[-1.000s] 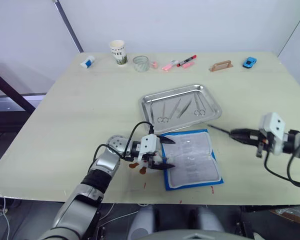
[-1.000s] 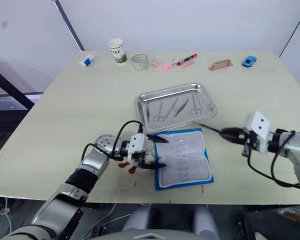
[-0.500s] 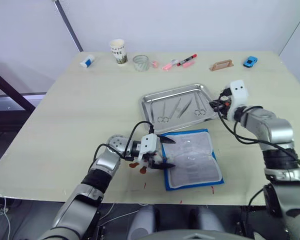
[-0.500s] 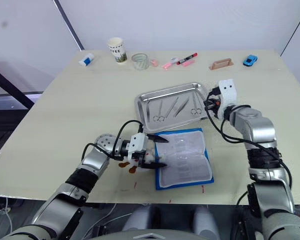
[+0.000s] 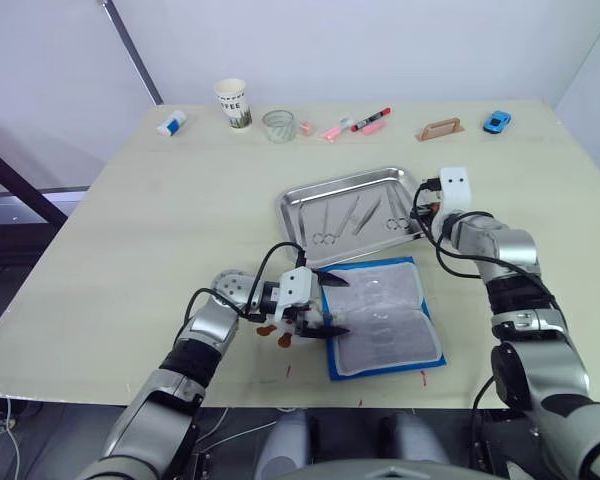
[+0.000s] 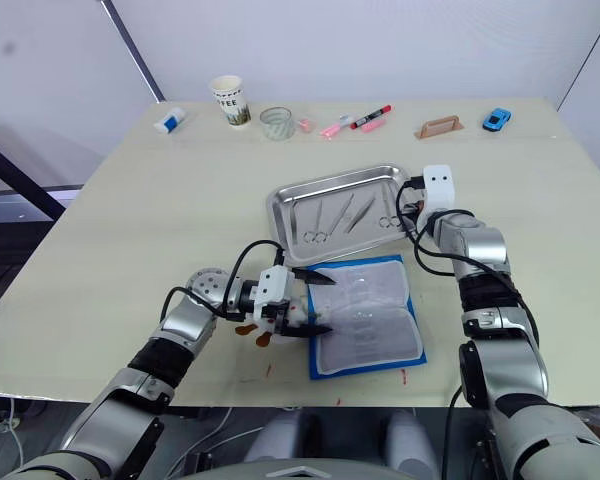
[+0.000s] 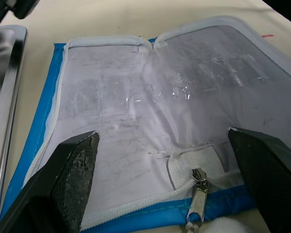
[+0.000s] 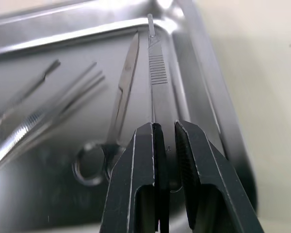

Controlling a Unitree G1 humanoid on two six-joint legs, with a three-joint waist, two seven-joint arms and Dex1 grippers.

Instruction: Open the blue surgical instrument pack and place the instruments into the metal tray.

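- Left eye view: a pale table point(image 5: 160, 220) stands before a white wall. The metal tray point(image 5: 310, 200) sits mid-table with the instruments point(image 5: 360, 216) lying in it. Just nearer, the blue surgical instrument pack point(image 5: 385, 318) lies spread open, lining up. The left gripper point(image 5: 325, 305) straddles the pack's left edge; the right gripper point(image 5: 417, 214) is over the tray's right end. A paper cup point(image 5: 234, 103), a glass point(image 5: 279, 125), markers point(image 5: 358, 125) and a blue toy car point(image 5: 498, 122) line the far edge.
- Left wrist view: the fingers point(image 7: 72, 170) stand wide apart over the pack's clear lining, its zipper pull point(image 7: 196, 204) between them.
- Right wrist view: the fingers point(image 8: 140, 165) are slightly parted just over a flat scalpel handle point(image 8: 157, 68), which points along the tray's side wall, beside scissors point(image 8: 116, 111) lying in the tray.
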